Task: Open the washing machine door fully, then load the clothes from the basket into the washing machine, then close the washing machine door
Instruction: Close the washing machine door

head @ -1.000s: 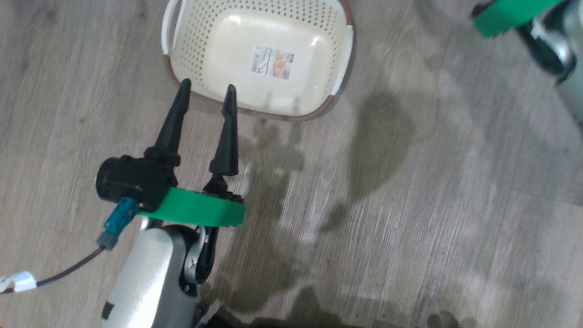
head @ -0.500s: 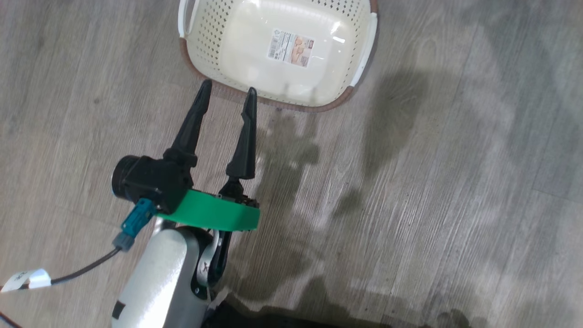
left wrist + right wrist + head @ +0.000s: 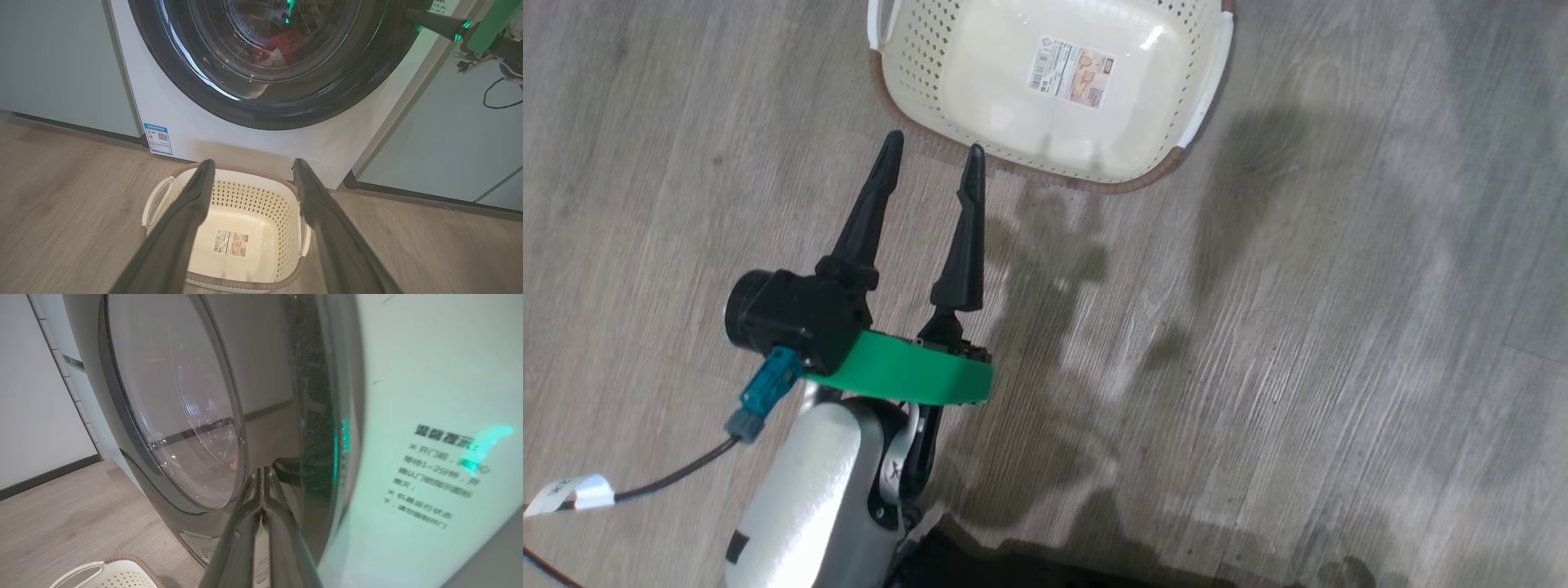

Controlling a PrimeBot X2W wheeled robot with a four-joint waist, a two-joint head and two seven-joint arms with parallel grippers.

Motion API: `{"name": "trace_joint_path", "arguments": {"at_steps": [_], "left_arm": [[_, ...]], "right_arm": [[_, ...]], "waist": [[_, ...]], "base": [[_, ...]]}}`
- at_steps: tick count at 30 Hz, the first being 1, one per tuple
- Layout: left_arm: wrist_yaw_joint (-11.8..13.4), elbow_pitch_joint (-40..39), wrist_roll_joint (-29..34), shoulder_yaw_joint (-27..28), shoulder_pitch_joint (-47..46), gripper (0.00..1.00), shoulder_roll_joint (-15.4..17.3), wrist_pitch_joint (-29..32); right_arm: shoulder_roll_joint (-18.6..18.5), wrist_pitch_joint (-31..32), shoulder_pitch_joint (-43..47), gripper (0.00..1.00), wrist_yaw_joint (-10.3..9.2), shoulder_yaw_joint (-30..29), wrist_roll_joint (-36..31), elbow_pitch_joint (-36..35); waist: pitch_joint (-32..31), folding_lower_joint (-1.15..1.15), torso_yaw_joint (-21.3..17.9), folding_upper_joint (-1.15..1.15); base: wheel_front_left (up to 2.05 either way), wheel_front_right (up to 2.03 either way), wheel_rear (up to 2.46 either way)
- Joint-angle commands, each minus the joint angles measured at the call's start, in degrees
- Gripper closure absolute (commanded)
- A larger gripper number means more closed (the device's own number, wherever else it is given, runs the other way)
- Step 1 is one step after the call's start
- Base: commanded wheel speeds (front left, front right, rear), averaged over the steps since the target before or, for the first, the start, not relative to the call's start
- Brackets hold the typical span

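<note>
Two-fingered left gripper [image 3: 934, 143] gapes apart beside the perforated cream basket [image 3: 907, 57]. Right gripper [image 3: 262, 470] pinched together near the glossy round door [image 3: 175, 408].

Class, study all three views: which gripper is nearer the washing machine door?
Right. The right gripper, fingers shut, points right at the black rim of the washing machine door. The left gripper, open, hangs low over the floor beside the basket, farther off.

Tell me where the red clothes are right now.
In the left wrist view the clothes lie inside the washing machine, behind the glass of the washing machine door, above the empty basket in that view.
</note>
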Motion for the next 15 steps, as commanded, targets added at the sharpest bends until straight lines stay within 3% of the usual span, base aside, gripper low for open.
{"name": "trace_joint_path", "arguments": {"at_steps": [1,9,15], "left_arm": [[0.3,-1.6,-0.3,1.8,-0.1,0.00,0.6,-0.5],[-0.5,-0.8,0.9,2.8,-0.3,0.00,0.6,-0.5],[-2.0,1.1,2.5,5.2,1.6,0.00,0.6,-0.5]], "right_arm": [[-0.7,-0.4,-1.8,1.00,-0.80,-2.7,0.0,-0.8],[-0.6,-0.4,4.7,1.00,-0.80,-5.1,0.1,-5.7],[0.1,-0.4,13.4,1.00,-0.80,-7.9,0.6,-11.7]], "waist": [[-0.6,-0.01,-0.6,0.00],[-4.2,-0.01,-3.0,0.00],[-10.1,-0.01,-6.9,0.00]], "base": [[0.00,0.00,0.00],[0.00,0.00,0.00],[0.00,0.00,0.00]]}}
